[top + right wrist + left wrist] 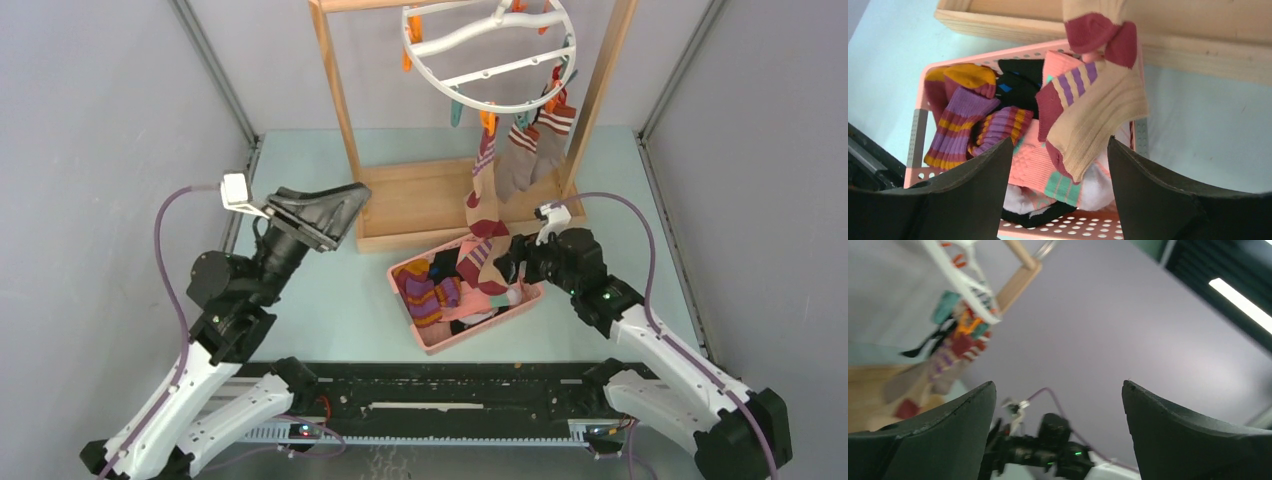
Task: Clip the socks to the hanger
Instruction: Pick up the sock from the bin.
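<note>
The white ring hanger (487,50) hangs from the wooden rack, with three socks clipped at its near rim: a long cream, maroon and purple one (483,205), a tan-grey one (515,160) and a maroon-white striped one (552,128). More socks fill the pink basket (500,318), among them a purple-orange striped one (963,125) and a pink-teal one (1033,165). My right gripper (510,262) (1059,145) is open just over the basket. A sock matching the long one lies on the pile before its fingers, not gripped. My left gripper (340,205) (1059,390) is raised left of the rack, open and empty.
The rack's wooden base (420,205) lies right behind the basket, its posts (340,90) rising on both sides of the hanger. Grey walls close in left, right and back. The black rail (440,395) runs along the near edge.
</note>
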Controlling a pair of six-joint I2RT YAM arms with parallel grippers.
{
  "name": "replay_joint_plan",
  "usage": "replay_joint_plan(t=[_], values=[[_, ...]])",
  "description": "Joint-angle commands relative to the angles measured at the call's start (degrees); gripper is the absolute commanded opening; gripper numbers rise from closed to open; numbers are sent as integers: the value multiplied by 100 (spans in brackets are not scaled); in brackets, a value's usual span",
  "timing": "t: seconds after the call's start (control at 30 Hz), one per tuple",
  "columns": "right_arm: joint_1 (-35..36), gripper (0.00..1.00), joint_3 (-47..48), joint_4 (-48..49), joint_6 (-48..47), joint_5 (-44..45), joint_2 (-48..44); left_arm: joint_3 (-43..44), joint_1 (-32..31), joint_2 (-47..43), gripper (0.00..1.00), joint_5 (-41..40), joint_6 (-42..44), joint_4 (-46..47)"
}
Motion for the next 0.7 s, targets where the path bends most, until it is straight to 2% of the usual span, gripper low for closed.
replay_joint_plan(t=[0.0,0.13,0.3,0.33,0.4,0.6,0.67], values=[[157,77,-14,-105,1192,748,376,-571,65,-21,100,-489,1777,-546],[324,69,-124,-107,1734,1086,607,-889,64,83,100,-436,2974,-947],[459,59,-260,-58,2188,1400,851,-1436,77,65,100,-316,3687,-1127],[468,54,-293,-12,2256,1451,914,-1523,74,44,100,-316,3806,-1155],[477,50,-343,76,2347,1492,1071,-1670,67,-17,100,-316,3975,-1176],[487,48,-374,607,2510,1291,1657,-1679,75,-153,100,-316,4118,-1187],[515,41,-376,727,2546,1181,1708,-1718,72,-236,100,-316,4124,-1217]])
